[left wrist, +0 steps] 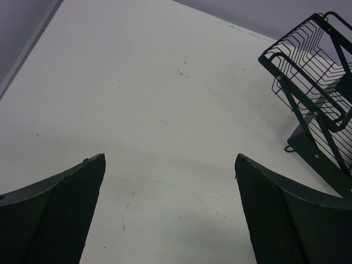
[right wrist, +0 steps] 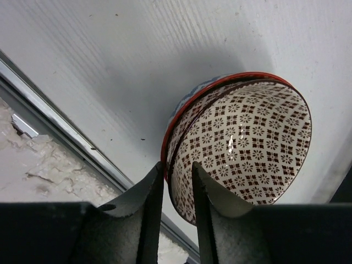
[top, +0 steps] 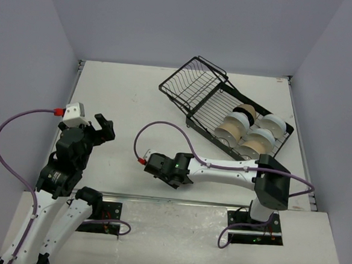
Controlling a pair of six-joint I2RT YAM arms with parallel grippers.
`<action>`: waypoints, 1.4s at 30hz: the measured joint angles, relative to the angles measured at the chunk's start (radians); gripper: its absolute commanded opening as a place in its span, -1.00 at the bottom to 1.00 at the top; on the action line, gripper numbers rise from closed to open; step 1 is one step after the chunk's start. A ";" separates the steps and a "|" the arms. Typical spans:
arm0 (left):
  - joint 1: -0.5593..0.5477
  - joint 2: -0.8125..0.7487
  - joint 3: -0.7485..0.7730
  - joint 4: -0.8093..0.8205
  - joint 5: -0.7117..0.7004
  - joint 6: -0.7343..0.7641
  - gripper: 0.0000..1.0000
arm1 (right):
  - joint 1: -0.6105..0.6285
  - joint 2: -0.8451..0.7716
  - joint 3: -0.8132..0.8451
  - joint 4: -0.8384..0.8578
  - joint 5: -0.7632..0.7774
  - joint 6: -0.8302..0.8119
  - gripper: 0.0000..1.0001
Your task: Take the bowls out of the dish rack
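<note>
- Right gripper [right wrist: 177, 170] astride rim of bowl [right wrist: 242, 148], well apart from dish rack [top: 198, 91]; clamped or slack, cannot tell.
- Spread fully, then lift straight off.
- Left gripper [left wrist: 170, 159] gaping, empty.

The dish rack [left wrist: 300, 142] runs off the right edge.

This is a robotics lab test cell rather than a kitchen. A bare white table [top: 135, 105] is boxed in on 3 sides by plain pale-lilac walls [top: 171, 23], and a metal rail [top: 189, 200] runs along its near edge. 2 white-and-black machines, the left arm [top: 65, 160] and the right arm [top: 222, 168], are bolted to black base plates [top: 111, 215] at that edge and trail loose purple cables [top: 4, 126]. The kitchenware is a black wire dish rack [top: 191, 85] with bowls [top: 254, 131], set toward the table's far right corner.
</note>
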 measured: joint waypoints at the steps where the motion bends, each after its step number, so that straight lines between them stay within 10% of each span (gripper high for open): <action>1: 0.000 0.000 0.000 0.000 0.000 0.000 1.00 | 0.000 0.000 0.000 0.001 0.000 0.003 -0.28; 20: 0.000 0.000 0.000 0.000 0.001 0.001 1.00 | 0.013 -0.159 -0.008 -0.016 -0.006 0.040 -0.03; 31: 0.000 0.029 0.000 -0.001 0.012 0.003 1.00 | -0.059 -0.411 -0.001 -0.053 0.247 0.173 0.53; 35: 0.000 0.086 0.022 -0.009 0.092 -0.047 1.00 | -0.184 -0.510 -0.032 -0.089 0.356 0.296 0.98; 42: -0.095 0.278 0.028 0.134 0.386 -0.293 1.00 | -0.256 -0.798 -0.106 -0.153 0.480 0.424 0.98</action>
